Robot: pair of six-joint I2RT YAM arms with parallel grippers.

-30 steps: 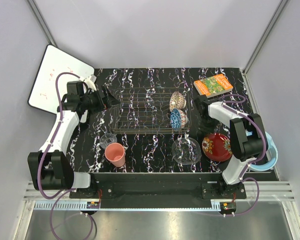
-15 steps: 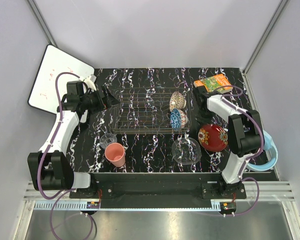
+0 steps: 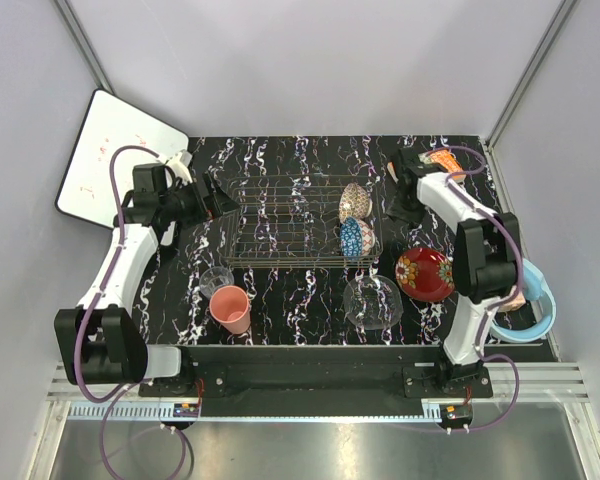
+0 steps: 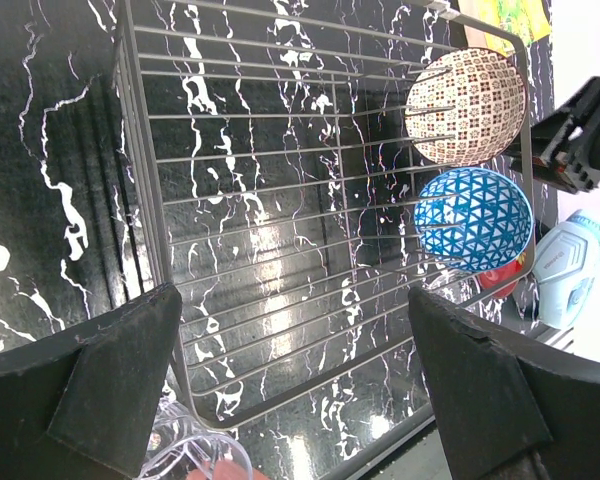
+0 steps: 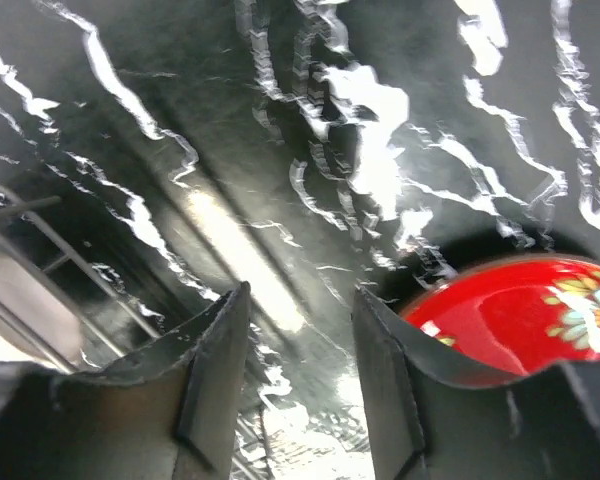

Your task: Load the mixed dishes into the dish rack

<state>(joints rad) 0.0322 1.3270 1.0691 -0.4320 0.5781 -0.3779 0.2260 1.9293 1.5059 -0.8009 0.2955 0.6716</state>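
Observation:
The dish rack [image 3: 285,222] stands mid-table with the tan-red patterned bowl [image 3: 354,200] and the blue patterned bowl [image 3: 357,237] on edge at its right end. In front of it lie the clear glass plate [image 3: 372,302] and the red flower-rimmed dish [image 3: 425,274]. The pink cup [image 3: 231,309] and small clear glass [image 3: 217,281] stand near the front left. My left gripper [image 3: 220,200] hovers open at the rack's left end [image 4: 280,250]. My right gripper [image 3: 399,205] is open and empty, just right of the rack, with the red dish [image 5: 530,315] beside its fingers.
An orange-green book [image 3: 446,159] lies at the far right, mostly covered by my right arm. A light blue round thing [image 3: 537,305] sits off the table's right edge. A white board [image 3: 115,160] leans at the far left.
The red dish slid left and away from the front edge. My right gripper has opened and pulled back toward the far side, over the book. The left arm is unchanged.

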